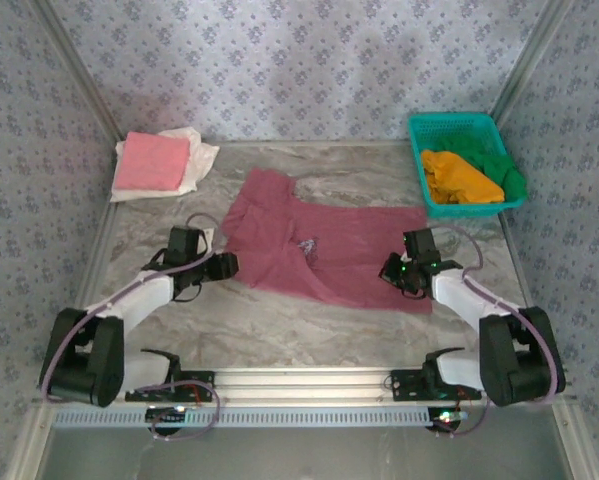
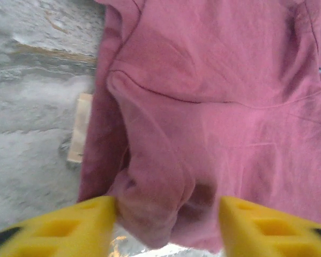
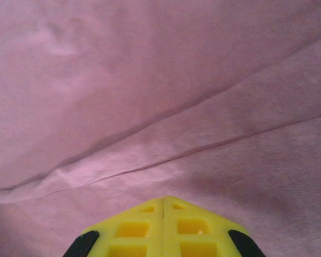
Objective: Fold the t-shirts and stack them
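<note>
The maroon t-shirt [image 1: 319, 250] lies in the middle of the desk [image 1: 279, 340]; with the left pincer [image 2: 168, 206] apart around its bunched left edge and the right pincer [image 3: 163, 201] pressed together, a shallow bite may slip.

Spread tee [image 1: 319, 245] lies mid-bench [image 1: 309, 335], skewed; folded tees [image 1: 151, 162] sit at far-left corner, one atop another, well apart from it; basket [image 1: 457, 126] at far-right corner w/ loose tees [image 1: 461, 178] inside, one spilling over its right rim; left fingers [image 2: 69, 227] flank spread tee's left edge, cloth between; right fingers [image 3: 133, 231] on its near-right part.
</note>
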Robot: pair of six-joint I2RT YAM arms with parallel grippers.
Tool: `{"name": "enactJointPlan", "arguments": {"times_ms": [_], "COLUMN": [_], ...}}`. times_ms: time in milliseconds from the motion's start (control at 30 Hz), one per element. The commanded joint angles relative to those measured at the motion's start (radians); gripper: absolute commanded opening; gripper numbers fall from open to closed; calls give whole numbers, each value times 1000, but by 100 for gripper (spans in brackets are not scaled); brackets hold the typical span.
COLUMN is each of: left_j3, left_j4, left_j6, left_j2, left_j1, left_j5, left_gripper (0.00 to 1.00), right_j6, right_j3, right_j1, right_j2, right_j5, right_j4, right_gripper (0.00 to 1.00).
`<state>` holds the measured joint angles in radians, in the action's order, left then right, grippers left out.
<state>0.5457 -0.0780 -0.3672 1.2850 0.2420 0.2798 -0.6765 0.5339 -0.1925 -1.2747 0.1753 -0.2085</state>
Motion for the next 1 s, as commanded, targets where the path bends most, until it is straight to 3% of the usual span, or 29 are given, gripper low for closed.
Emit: {"name": "enactJointPlan", "arguments": {"times_ms": [0, 67, 100, 200, 467, 600, 800, 867, 967], "left_j3": [-10, -20, -24, -38, -74, -105, -14, 46, 167], "left_j4": [108, 97, 83, -16, -322, -439, -514, -570, -671], "left_j6": [-17, -37, -46, -113, -416, -455, -437, -431, -422], "left_j2": [46, 43, 35, -22, -135, -219, -297, -327, -387], "left_j1": [-6, -8, -10, -18, -30, -36, -35, -30, 16], "left_j5": [50, 21, 13, -40, -12, -56, -75, -113, -229], "left_gripper": [19, 3, 0, 0, 0, 0, 0, 29, 52], "right_j6": [-49, -107, -127, -193, -338, -374, -175, -112, -14], "right_j3": [-26, -63, -79, -116, -200, -236, -95, -34, 75], "right_j1": [38, 75, 95, 119, 156, 161, 148, 103, -4], "right_j2": [-38, -41, -28, 30, 176, 284, 289, 290, 241], "right_j5": [1, 1, 7, -21, 0, -35, 4, 11, 7], "right_j4": [11, 36, 51, 21, -79, -144, -119, -114, -106], "right_gripper": [0, 0, 0, 0, 0, 0, 0, 0, 0]}}
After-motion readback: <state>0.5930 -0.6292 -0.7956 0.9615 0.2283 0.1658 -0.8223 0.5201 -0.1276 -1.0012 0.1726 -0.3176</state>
